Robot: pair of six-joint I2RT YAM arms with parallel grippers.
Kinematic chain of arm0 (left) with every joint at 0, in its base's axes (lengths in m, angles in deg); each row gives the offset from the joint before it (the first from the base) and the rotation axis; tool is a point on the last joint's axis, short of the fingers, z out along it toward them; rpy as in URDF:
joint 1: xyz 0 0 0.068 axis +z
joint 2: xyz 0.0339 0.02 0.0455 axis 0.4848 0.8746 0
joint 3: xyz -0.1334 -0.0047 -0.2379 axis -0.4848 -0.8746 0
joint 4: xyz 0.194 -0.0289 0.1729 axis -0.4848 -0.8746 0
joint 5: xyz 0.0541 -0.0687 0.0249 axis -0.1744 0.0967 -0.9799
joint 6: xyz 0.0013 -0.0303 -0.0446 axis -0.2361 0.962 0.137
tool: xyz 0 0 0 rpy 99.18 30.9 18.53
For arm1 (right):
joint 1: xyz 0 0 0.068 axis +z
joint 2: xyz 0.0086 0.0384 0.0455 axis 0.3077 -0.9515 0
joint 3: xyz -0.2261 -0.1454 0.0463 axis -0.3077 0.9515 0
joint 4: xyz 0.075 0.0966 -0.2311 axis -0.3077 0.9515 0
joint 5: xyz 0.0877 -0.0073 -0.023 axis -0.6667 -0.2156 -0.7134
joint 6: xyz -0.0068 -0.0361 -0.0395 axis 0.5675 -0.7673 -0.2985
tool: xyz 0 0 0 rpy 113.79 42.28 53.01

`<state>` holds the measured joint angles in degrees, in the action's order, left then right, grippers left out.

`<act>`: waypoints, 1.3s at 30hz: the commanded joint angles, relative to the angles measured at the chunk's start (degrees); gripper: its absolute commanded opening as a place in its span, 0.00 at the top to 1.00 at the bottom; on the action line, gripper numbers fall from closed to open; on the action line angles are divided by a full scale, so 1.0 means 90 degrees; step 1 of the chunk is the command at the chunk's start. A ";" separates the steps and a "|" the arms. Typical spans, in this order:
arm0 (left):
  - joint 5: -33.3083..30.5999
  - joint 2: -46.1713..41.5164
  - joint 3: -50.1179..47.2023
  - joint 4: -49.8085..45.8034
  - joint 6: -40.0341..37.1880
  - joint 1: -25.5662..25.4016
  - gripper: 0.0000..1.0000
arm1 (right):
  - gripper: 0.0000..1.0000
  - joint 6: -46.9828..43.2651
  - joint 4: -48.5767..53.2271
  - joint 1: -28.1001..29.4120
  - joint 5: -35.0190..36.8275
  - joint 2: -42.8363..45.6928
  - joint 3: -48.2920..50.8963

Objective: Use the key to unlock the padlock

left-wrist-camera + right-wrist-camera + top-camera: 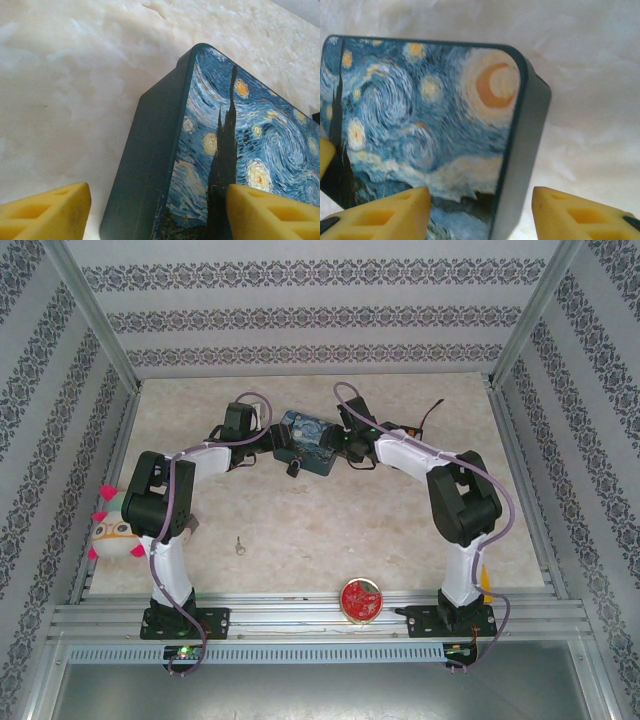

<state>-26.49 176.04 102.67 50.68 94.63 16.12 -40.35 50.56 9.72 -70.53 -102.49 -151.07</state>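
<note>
The blue-and-yellow starry-night tin [308,438] lies at the table's far middle. The tiny dark padlock [294,469] hangs at its near edge. The small silvery key [240,547] lies alone on the table, well short of both arms. My left gripper [272,437] is at the tin's left end. In the left wrist view it [159,192] is open, one yellow finger [47,212] over the table, the other over the lid [235,130]. My right gripper [345,440] is at the right end. It [480,195] also stands open astride the tin's edge [520,165].
A pale plush toy [112,530] with pink spikes sits at the left edge by the left arm. A red round lid [360,600] rests on the front rail. Patterned walls and metal posts [95,330] close in the table on three sides.
</note>
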 commanded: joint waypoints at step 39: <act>-0.2775 -0.2748 -0.2751 0.0410 0.1426 -0.1523 0.45 | 0.61 -0.1187 0.1197 0.0369 -0.1199 -0.0990 -0.1466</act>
<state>-52.70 150.38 75.15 52.50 108.18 1.41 -52.05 59.89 11.22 -79.73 -108.76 -161.68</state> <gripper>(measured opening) 0.549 0.382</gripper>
